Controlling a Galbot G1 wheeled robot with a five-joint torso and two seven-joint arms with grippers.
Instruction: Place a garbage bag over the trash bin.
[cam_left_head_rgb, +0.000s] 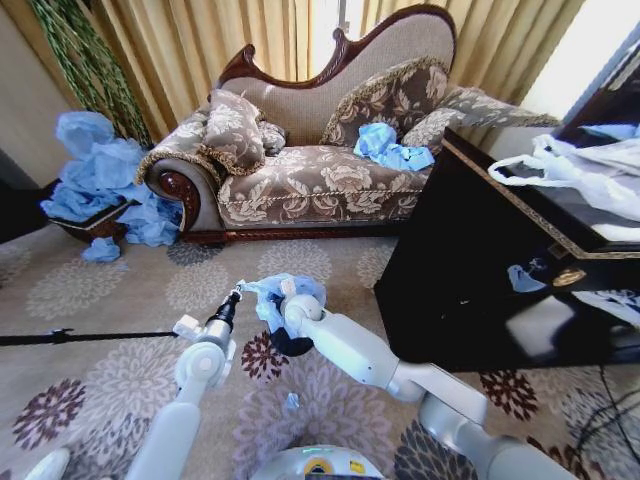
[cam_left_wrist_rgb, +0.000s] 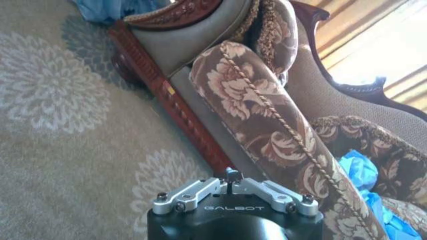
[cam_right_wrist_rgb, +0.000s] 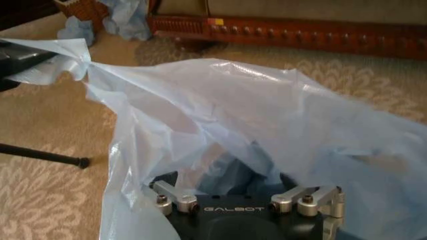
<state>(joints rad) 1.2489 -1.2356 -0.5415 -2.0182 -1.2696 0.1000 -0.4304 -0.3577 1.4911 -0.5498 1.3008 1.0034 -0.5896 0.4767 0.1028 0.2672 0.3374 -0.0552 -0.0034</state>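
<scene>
Both tools (cam_left_head_rgb: 262, 298) stretch garbage bag (cam_left_head_rgb: 285, 295) sideways over trash bin (cam_left_head_rgb: 291, 345).

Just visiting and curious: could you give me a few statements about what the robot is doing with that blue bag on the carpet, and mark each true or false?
1. Both grippers are at the garbage bag, which is spread between them. True: the left gripper pinches one corner and the right gripper is under the plastic.
2. The trash bin stands on the sofa. False: it is on the carpet, beneath the right arm.
3. More blue bags lie on the sofa seat. True: a small bunch lies near its right end.
4. The heap of blue bags is on the black cabinet. False: it is piled left of the sofa.
5. The bag fully covers the bin. False: the bin's black side shows.
</scene>
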